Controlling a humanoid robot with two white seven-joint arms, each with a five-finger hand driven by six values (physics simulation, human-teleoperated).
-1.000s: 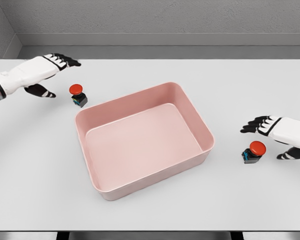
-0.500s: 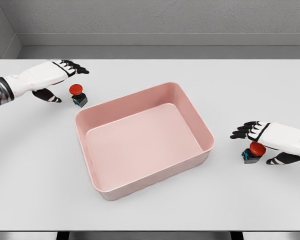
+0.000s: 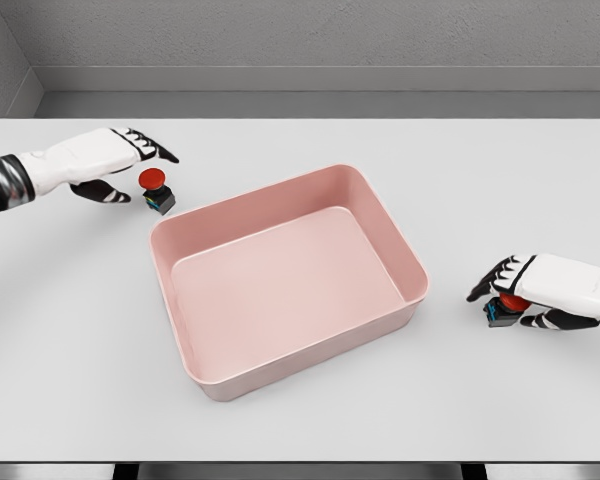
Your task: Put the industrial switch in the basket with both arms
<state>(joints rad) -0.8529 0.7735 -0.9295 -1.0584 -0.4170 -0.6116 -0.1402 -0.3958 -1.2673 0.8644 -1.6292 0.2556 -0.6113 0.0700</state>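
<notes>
Two industrial switches stand on the tabletop (image 3: 300, 420), each with a red button on a dark base. The first industrial switch (image 3: 156, 190) sits near the tabletop's left edge, just beside the left hand (image 3: 105, 160), whose fingers are spread above and behind it, holding nothing. The second industrial switch (image 3: 502, 307) stands near the right edge, under the right hand (image 3: 540, 290), whose fingers curl over it; a firm grasp cannot be told. One pink basket (image 3: 360, 190) lies at the tabletop's middle, between both switches.
</notes>
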